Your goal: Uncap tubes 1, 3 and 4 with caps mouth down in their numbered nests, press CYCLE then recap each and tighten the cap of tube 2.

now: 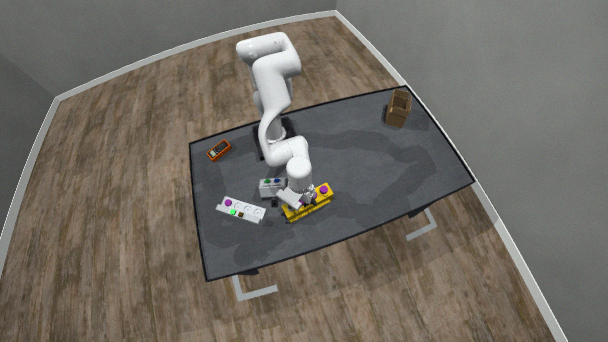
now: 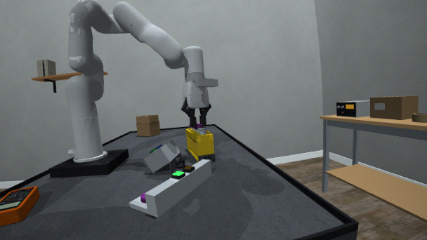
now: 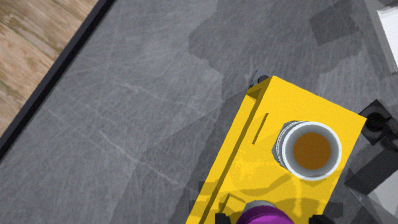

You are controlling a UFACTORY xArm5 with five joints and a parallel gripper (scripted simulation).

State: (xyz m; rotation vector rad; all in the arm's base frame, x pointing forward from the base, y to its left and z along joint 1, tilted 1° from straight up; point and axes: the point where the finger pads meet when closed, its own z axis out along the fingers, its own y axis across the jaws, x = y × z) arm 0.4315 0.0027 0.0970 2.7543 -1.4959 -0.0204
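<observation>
The yellow decapping station (image 1: pixel 307 204) stands mid-table and also shows in the exterior view (image 2: pixel 200 142). My gripper (image 2: pixel 196 121) points straight down over it. In the wrist view its fingers stand slightly open on either side of a purple cap (image 3: pixel 260 216) that sits on a tube. The tube beside it (image 3: pixel 310 150) is uncapped and shows brown liquid. Another purple cap (image 1: pixel 324 189) sits on the tube at the station's far end. The white cap tray (image 1: pixel 241 209) holds one purple cap (image 1: pixel 228 202) in an end nest. The tray's green lamp (image 2: pixel 178 173) is lit.
The grey key housing (image 1: pixel 272 186), with a green key (image 1: pixel 267 181) and a blue key (image 1: pixel 276 180), stands between the tray and the station. An orange meter (image 1: pixel 218 150) lies at one table corner and a cardboard box (image 1: pixel 398 108) at another.
</observation>
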